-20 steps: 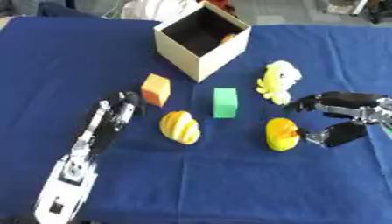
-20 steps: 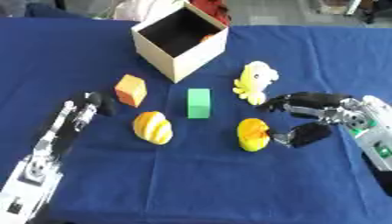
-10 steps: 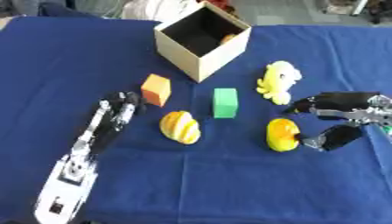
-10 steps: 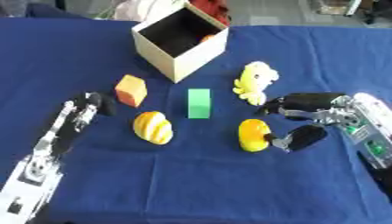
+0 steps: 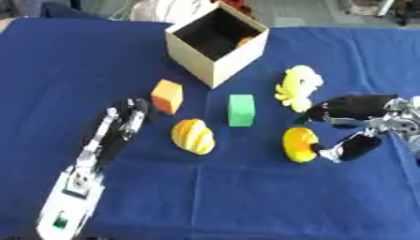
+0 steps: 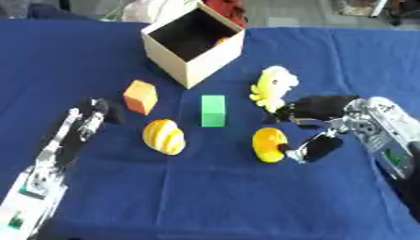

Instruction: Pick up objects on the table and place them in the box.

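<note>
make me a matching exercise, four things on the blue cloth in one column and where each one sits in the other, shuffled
Things:
1. orange cube
2. green block
3. yellow plush toy
4. orange round fruit

Places:
A. next to the right hand, between its fingers and thumb
B. just beyond the left hand
C. right of the box, beyond the right hand
D. middle of the cloth, in front of the box

Pairs: 1-B, 2-D, 3-C, 4-A

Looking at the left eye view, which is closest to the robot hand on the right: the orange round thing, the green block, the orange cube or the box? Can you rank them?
From the right robot hand:
1. Orange round thing, right beside its thumb.
2. Green block, mid-table.
3. Orange cube, further left.
Box, at the back: clearly beyond the green block, but too close to call against the cube.
</note>
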Controlling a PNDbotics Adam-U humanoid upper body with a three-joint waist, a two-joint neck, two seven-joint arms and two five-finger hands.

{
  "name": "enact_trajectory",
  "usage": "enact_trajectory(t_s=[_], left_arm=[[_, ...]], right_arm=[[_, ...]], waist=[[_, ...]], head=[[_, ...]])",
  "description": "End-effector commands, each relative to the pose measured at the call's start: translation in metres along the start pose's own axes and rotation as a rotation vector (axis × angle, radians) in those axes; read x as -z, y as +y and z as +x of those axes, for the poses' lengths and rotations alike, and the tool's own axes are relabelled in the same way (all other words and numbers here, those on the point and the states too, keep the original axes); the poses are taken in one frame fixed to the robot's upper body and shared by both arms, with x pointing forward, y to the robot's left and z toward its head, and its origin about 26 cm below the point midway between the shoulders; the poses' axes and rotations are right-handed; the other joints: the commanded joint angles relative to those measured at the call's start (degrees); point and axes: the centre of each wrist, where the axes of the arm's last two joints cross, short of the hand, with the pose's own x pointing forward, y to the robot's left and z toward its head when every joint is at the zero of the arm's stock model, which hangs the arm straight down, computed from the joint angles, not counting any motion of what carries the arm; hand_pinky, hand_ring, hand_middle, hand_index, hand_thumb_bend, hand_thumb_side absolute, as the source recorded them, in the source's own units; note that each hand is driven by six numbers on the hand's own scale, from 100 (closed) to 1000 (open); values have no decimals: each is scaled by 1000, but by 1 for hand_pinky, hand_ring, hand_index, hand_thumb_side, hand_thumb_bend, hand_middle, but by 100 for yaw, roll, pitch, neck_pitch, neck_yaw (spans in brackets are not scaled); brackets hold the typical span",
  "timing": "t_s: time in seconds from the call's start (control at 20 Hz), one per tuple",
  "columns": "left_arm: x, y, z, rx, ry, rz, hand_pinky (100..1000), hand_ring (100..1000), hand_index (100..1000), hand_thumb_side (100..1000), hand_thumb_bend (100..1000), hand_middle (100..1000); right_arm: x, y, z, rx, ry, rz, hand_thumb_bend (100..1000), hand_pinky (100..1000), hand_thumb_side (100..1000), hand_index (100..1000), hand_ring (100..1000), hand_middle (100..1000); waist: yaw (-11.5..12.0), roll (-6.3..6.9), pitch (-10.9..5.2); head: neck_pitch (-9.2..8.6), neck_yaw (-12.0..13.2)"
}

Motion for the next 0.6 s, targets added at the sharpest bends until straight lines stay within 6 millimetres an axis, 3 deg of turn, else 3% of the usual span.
enact_trajectory(t_s=[0.05, 0.4, 0.6], left_arm=[[1, 5, 5, 9, -21, 3, 665, 574, 650, 786, 100, 514], [1, 5, 5, 7, -22, 4, 665, 574, 650, 787, 100, 514], [1, 5, 5, 7, -20, 6, 666, 574, 651, 788, 100, 514]], right_arm=[[-5, -10, 0, -48, -51, -7, 100, 846, 345, 767, 841, 776], [-6, -9, -2, 26, -69, -141, 100, 826, 287, 596, 824, 737], [-9, -7, -5, 79, -66, -230, 100, 790, 251, 420, 780, 669]], waist=[[4, -72, -156], [-3, -69, -151], [-8, -70, -151]], head=[[28, -1], [28, 8], [28, 14]])
